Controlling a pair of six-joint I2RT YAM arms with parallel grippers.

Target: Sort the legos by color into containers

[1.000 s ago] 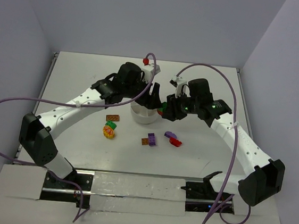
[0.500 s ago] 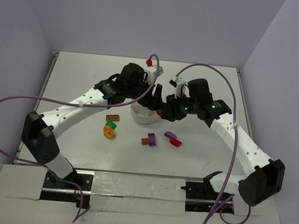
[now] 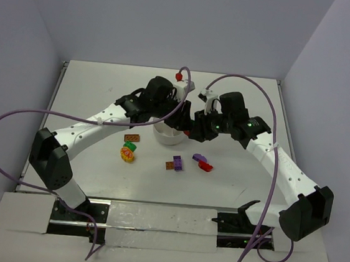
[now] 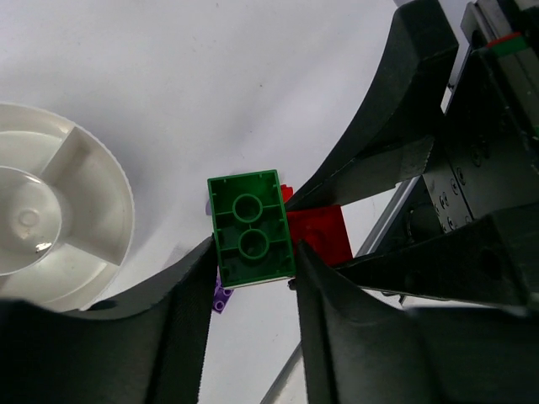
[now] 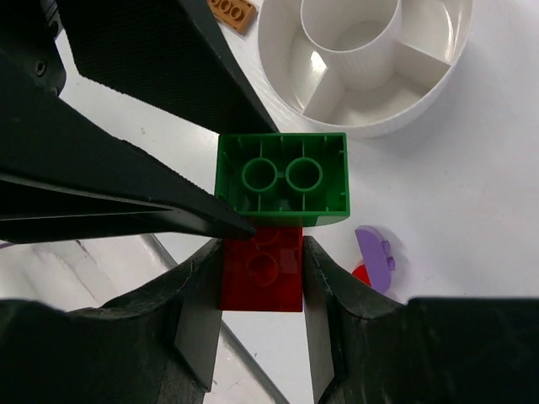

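Observation:
A green brick [image 4: 251, 227] and a red brick [image 5: 263, 269] are stuck together and held in the air just right of the white dish [image 3: 167, 136]. My left gripper [image 4: 253, 261] is shut on the green brick [image 5: 282, 178]. My right gripper [image 5: 263, 261] is shut on the red brick [image 4: 318, 234]. In the top view the two grippers, left [image 3: 184, 121] and right [image 3: 193, 128], meet tip to tip and partly hide both bricks. The dish's compartments [image 5: 366, 59] look empty where they show.
Loose on the table in front of the dish: a brown-orange brick [image 3: 131, 138], a green one [image 3: 129, 145], a round yellow-and-red one [image 3: 127, 155], a brown and a purple brick [image 3: 175, 163], and a purple piece [image 3: 199, 158] beside a red one [image 3: 206, 166].
My left gripper has moved slightly right, closer to the right gripper. The right gripper has hardly moved.

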